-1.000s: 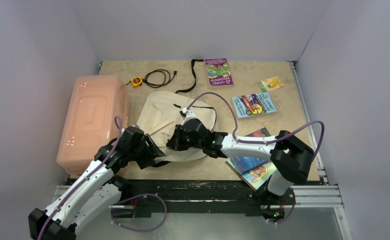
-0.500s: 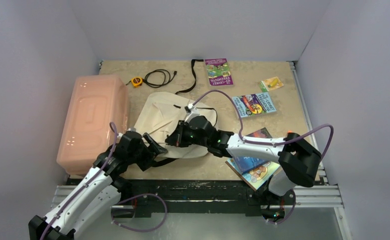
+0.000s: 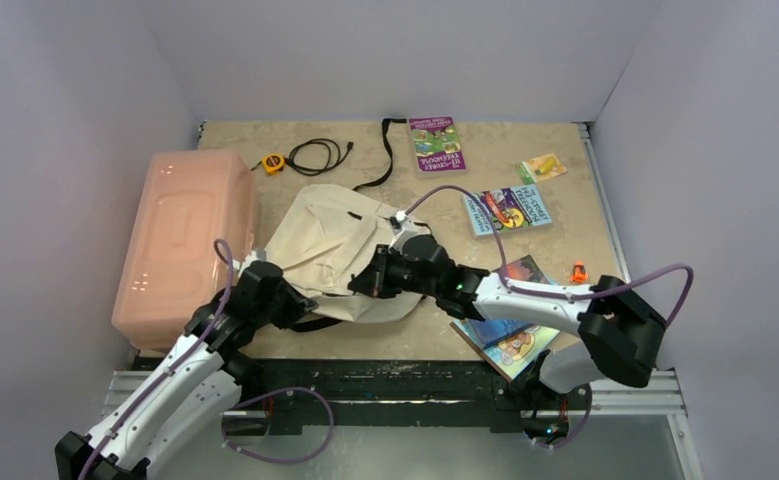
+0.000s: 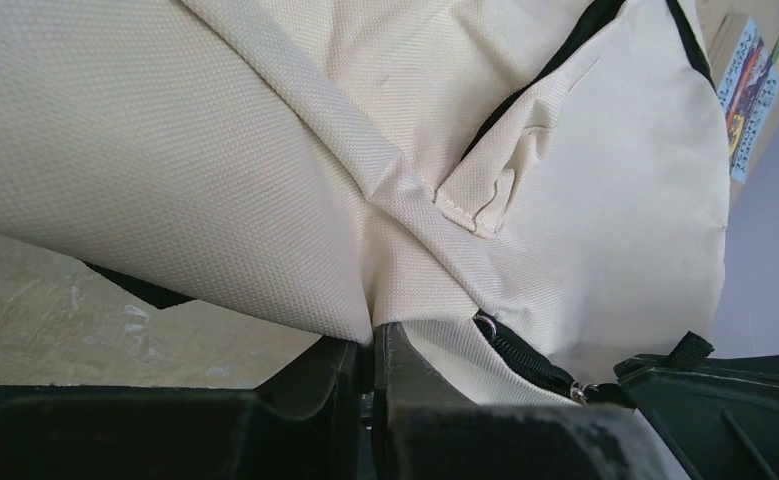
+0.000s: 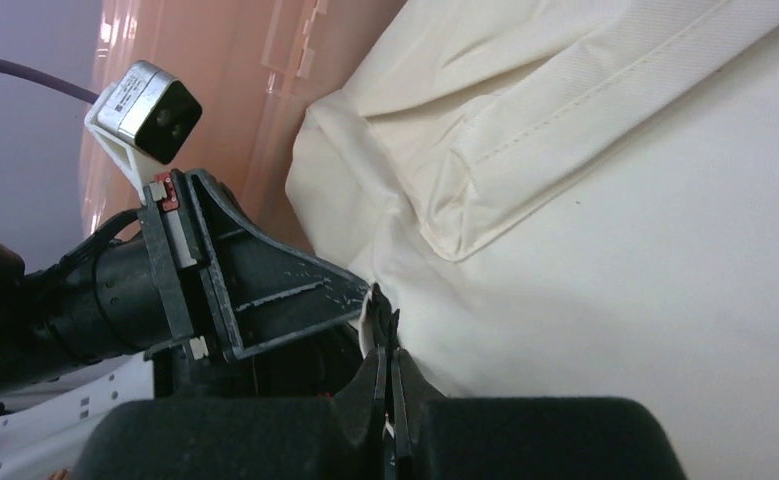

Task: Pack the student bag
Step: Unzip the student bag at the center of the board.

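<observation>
I see the table [image 3: 585, 230] with the big pink bin [image 3: 180, 240] filling its left side. The student bag [image 3: 330, 250] lies slumped just beside the bin, near the middle. My left end effector [image 4: 373, 345] is pinched tight on a fold of the bag's near edge. The right end effector [image 5: 385, 340] is clamped narrow on the same edge, a clear gap away from the left one. The right arm lies over a stack of books [image 3: 505, 330]. Two more books [image 3: 506, 209] [image 3: 437, 143] lie further back. A black cable [image 3: 320, 155] and a yellow tape measure [image 3: 273, 162] sit at the far edge.
</observation>
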Controlling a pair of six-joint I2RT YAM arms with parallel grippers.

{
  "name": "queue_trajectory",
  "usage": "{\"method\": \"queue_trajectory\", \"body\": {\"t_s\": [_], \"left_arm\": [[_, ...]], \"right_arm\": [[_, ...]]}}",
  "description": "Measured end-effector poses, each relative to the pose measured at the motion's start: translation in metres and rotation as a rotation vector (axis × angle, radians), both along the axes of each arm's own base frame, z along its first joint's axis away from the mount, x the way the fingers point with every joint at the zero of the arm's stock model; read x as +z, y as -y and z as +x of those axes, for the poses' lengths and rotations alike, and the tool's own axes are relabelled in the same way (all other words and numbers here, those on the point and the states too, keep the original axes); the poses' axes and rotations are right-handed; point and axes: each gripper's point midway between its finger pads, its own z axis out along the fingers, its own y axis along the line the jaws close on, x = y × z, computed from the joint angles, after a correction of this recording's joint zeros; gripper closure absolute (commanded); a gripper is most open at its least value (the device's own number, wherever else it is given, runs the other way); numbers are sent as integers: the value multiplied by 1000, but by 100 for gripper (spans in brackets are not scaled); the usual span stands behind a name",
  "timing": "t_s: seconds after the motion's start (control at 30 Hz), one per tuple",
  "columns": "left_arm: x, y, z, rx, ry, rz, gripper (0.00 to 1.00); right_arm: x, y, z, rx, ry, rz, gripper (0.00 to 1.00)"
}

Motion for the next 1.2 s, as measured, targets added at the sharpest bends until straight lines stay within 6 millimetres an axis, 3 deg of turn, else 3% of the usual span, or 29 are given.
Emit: {"method": "queue_trajectory", "body": {"t_s": [0.17, 0.4, 0.5, 0.57, 0.8, 0.9, 1.0, 1.2], "left_arm": [[10, -4, 2, 20, 55, -13, 100], [11, -8, 2, 31, 85, -15, 100], [9, -8, 1, 27, 88, -17, 100], [8, -7, 0, 16, 91, -17, 99], [1, 1, -7, -113, 72, 21, 38], [10, 6, -11, -190, 90, 27, 12], [39, 14, -8, -261, 163, 10, 5], [103, 29, -4, -411, 340, -7, 11]], "right_arm": [[10, 38, 7, -37, 47, 0, 100], [6, 114, 28, -171, 98, -68, 100], [8, 128, 32, -193, 134, -103, 100], [8, 130, 32, -188, 152, -117, 100], [-5, 127, 35, -132, 179, -171, 100], [-10, 118, 40, -90, 174, -194, 100], [-5, 106, 46, -50, 181, -192, 100], [27, 70, 54, 26, 226, -137, 100]]}}
